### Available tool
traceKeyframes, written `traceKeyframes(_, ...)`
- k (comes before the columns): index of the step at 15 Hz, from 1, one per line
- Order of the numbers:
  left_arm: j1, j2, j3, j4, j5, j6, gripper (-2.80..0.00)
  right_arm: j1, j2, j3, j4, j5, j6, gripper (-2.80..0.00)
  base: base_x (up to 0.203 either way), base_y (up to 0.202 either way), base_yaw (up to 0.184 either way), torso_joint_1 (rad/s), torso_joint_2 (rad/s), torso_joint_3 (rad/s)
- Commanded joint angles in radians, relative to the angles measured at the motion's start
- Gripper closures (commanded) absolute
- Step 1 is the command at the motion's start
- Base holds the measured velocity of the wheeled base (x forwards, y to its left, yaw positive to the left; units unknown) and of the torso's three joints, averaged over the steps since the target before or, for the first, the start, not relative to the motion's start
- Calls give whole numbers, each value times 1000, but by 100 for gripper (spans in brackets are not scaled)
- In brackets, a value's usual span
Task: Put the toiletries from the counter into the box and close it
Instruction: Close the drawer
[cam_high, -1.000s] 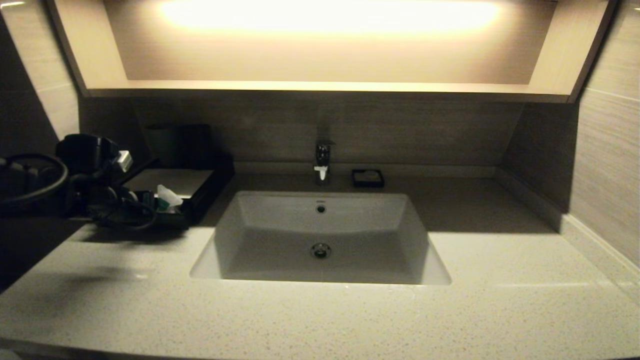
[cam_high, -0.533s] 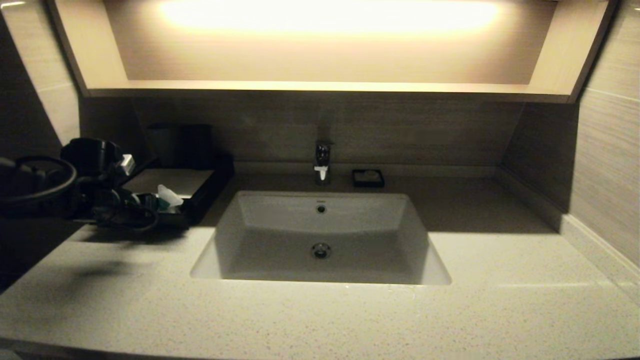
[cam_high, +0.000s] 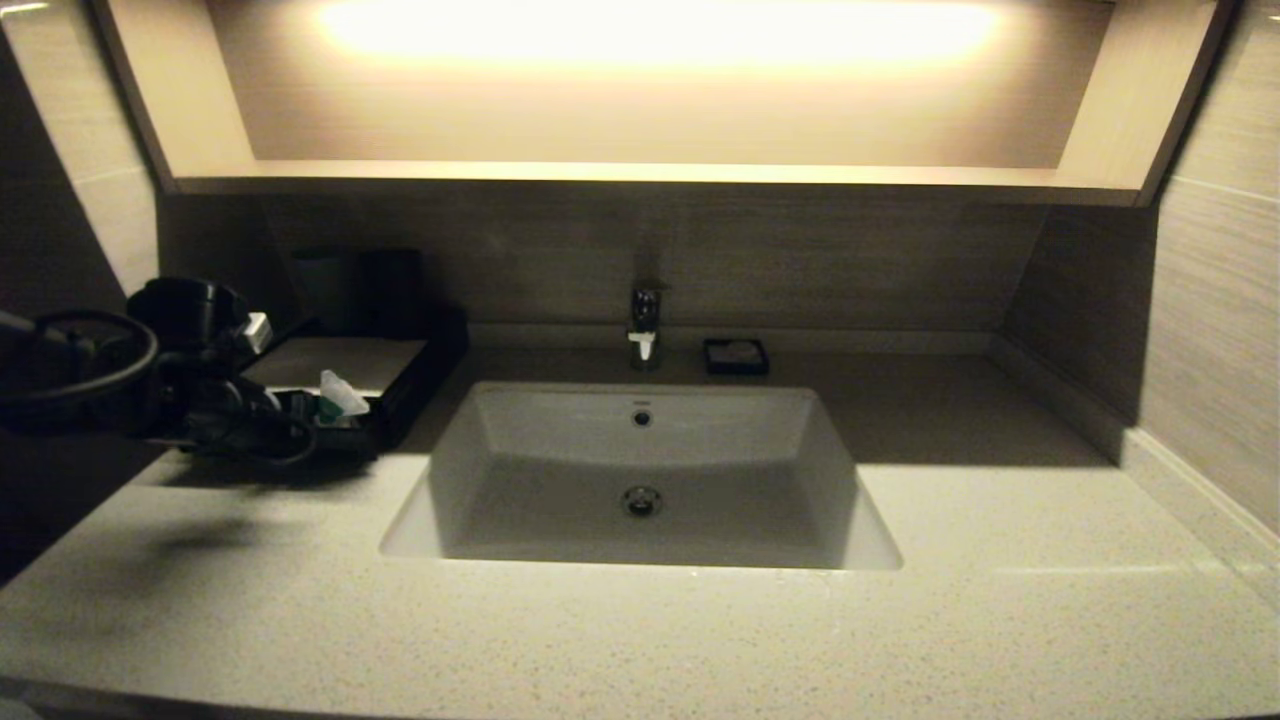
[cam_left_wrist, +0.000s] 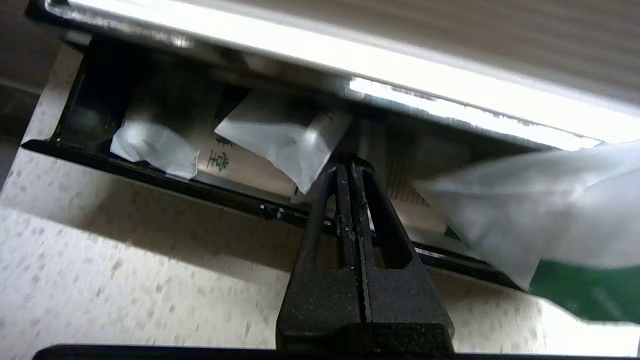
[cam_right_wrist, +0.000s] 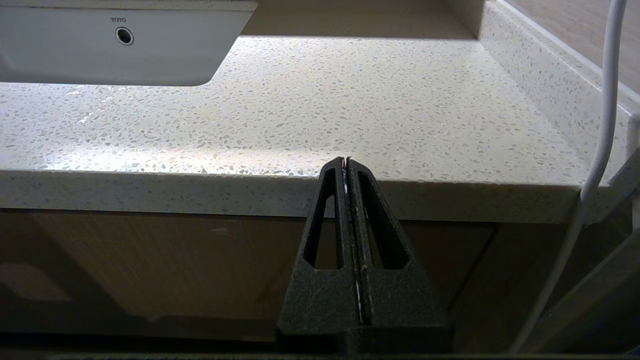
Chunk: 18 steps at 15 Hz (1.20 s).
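Left gripper (cam_left_wrist: 345, 167): black ribbed fingers pressed flat together, holding nothing, tips at the front rail of the pulled-out drawer (cam_left_wrist: 165, 175). Box (cam_high: 345, 365): low, black, pale flat top, on the speckled stone counter (cam_high: 640, 640) left of the white rectangular basin (cam_high: 640, 470). Crinkled clear packets (cam_left_wrist: 282, 137) lie inside the drawer. A green-labelled packet (cam_high: 340, 398) sticks up at its right end. Right gripper (cam_right_wrist: 346, 165): closed, empty, above the counter's front edge.

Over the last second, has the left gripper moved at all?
Yes, slightly. In the head view the left gripper and its wrist sit lower and a little rightward against the box, fingers shut at the open drawer front.
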<state>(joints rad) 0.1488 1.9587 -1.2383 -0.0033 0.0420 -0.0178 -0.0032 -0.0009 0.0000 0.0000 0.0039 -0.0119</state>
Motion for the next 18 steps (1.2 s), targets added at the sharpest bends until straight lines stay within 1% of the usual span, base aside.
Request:
traceKeyframes(1, 3, -34, -7, 49, 1, 2, 0, 0, 1, 2, 0, 1, 0, 0, 0, 0, 0, 0, 0, 0)
traceKeyframes(3, 3, -45, -7, 83, 3, 7, 0, 0, 1, 2, 0, 1, 0, 0, 0, 0, 0, 0, 0, 0)
traceKeyframes(6, 8, -53, -12, 144, 3, 46, 0, 0, 1, 2, 0, 1, 0, 0, 0, 0, 0, 0, 0, 0)
traceKeyframes(8, 9, -72, -12, 169, 3, 51, 0, 0, 1, 2, 0, 1, 0, 0, 0, 0, 0, 0, 0, 0)
traceKeyframes(11, 14, -89, -12, 227, 3, 80, 0, 0, 0, 2, 0, 1, 0, 0, 0, 0, 0, 0, 0, 0)
traceKeyframes(14, 14, -135, -10, 231, -1, 83, 0, 0, 1, 2, 0, 1, 0, 0, 0, 0, 0, 0, 0, 0)
traceKeyframes(15, 14, -152, -11, 227, -10, 80, 0, 0, 1, 1, 0, 1, 0, 0, 0, 0, 0, 0, 0, 0)
traceKeyframes(17, 14, -180, -10, 226, -81, 71, 0, 0, 1, 2, 0, 1, 0, 0, 0, 0, 0, 0, 0, 0)
traceKeyframes(18, 14, -192, -10, 225, -111, 55, 0, 0, -1, 2, 0, 1, 0, 0, 0, 0, 0, 0, 0, 0)
